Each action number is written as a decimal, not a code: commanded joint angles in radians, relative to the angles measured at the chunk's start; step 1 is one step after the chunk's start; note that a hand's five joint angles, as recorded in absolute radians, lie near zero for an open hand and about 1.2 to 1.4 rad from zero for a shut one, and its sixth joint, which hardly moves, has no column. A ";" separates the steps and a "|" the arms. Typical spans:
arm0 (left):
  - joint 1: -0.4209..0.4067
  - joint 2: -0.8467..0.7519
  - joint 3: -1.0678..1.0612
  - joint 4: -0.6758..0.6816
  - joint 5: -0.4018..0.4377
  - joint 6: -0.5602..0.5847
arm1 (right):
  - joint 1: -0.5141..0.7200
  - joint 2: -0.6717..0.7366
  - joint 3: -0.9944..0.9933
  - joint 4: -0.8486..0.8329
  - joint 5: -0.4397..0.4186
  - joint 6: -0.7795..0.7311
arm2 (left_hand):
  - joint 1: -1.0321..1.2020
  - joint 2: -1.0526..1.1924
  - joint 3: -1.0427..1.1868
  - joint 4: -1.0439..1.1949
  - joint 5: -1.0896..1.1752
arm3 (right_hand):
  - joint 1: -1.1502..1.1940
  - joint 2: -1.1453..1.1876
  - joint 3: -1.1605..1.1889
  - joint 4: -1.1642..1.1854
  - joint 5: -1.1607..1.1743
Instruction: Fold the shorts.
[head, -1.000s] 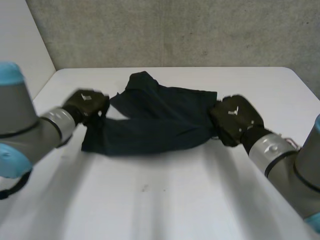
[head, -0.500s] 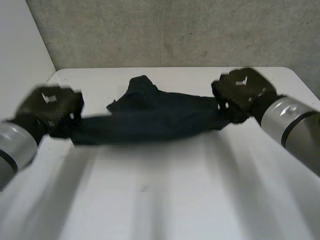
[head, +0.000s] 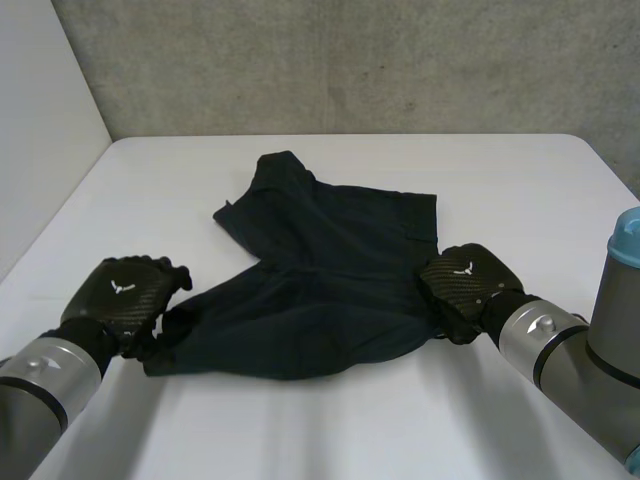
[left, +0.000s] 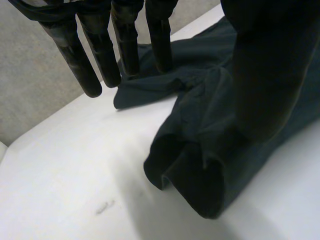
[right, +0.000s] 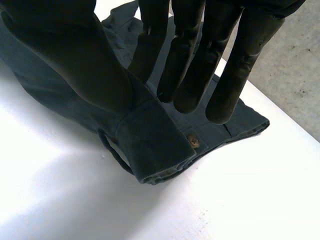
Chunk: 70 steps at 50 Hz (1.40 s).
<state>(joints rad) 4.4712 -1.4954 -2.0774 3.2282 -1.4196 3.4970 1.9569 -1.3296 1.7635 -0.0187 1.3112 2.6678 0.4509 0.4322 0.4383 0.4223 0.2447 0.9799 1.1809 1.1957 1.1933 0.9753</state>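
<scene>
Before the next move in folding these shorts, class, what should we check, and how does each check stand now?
1. Shorts wholly on the white table: ok.
2. Left hand open, at the leg hem: ok.
3. Right hand closed on the waistband end: ok.
4. Edges lined up: not ok; cloth juts out at the far side.
5. Button in sight on the waistband: ok.
</scene>
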 joint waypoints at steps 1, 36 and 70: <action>-0.015 -0.026 -0.027 0.041 -0.001 0.000 | 0.005 0.001 -0.002 -0.003 0.000 0.000 | -0.032 -0.013 -0.019 -0.003 0.000 | 0.416 0.215 0.201 0.203 0.246; -0.127 -0.103 -0.064 -0.010 -0.062 0.148 | -0.001 0.010 0.005 -0.024 0.002 0.001 | 0.077 0.095 0.089 0.105 0.108 | 0.416 0.215 0.201 0.203 0.246; -0.155 0.194 0.264 0.014 -0.159 0.154 | -0.003 -0.209 -0.244 0.115 0.054 -0.011 | 0.945 0.964 0.958 0.974 0.977 | 0.416 0.215 0.201 0.203 0.246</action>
<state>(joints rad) 4.3055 -1.5851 -1.9876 3.3658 -1.5783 3.6563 1.9534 -1.3858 1.6913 -0.0174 1.3468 2.6626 1.1226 1.1944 1.1858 1.1913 0.9302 0.9799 1.1810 1.1958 1.1933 0.9754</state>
